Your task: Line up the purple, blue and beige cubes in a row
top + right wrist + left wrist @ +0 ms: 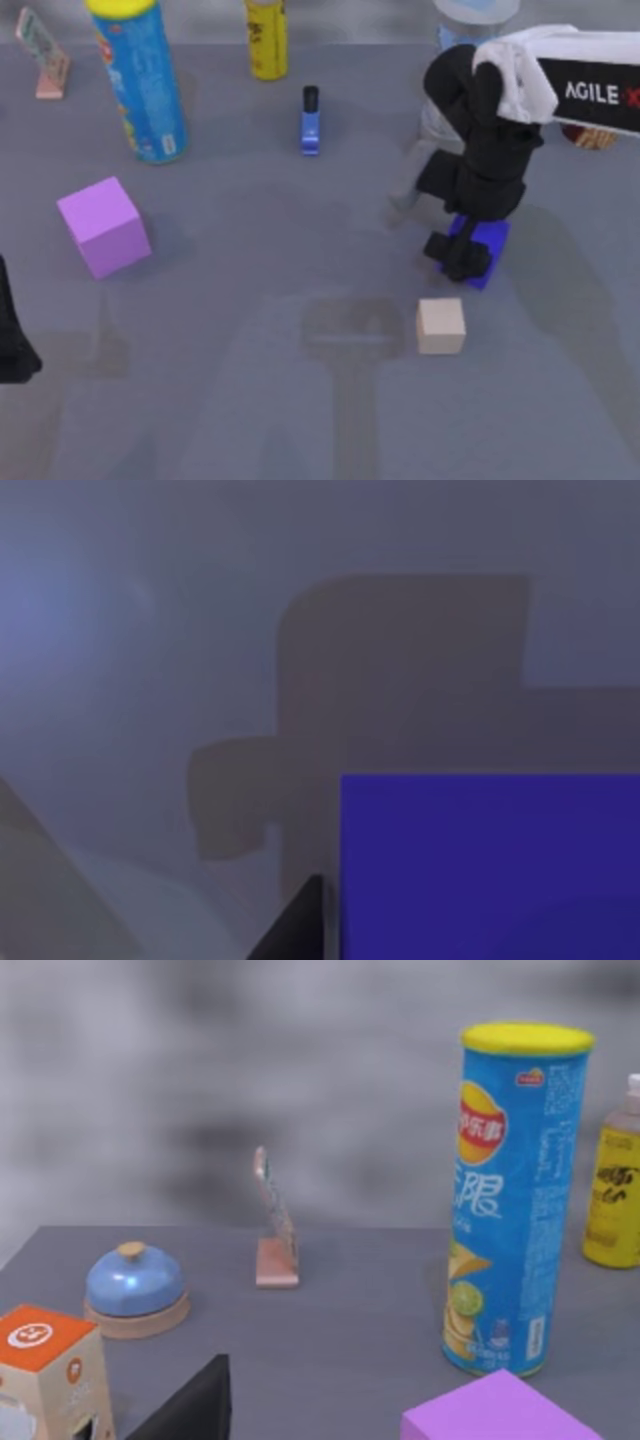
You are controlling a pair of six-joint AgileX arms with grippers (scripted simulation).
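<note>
The light purple cube (103, 226) sits at the left of the table, and its top corner (500, 1410) shows in the left wrist view. Right of centre is the deep blue cube (492, 250), with my right gripper (462, 255) down over it and shut on it. In the right wrist view one dark finger (300, 930) stands tight against the side of the blue cube (490, 870). The small beige cube (441, 326) lies just in front of the blue one, apart from it. My left gripper (12, 350) is parked at the left edge, open, with one finger (195, 1405) in view.
Along the back stand a tall blue chips can (140, 80), a yellow bottle (267, 38), a small blue bottle with a black cap (311, 122) and a card on a stand (45, 60). A blue bell (133, 1285) and an orange-topped box (45, 1370) sit near the left arm.
</note>
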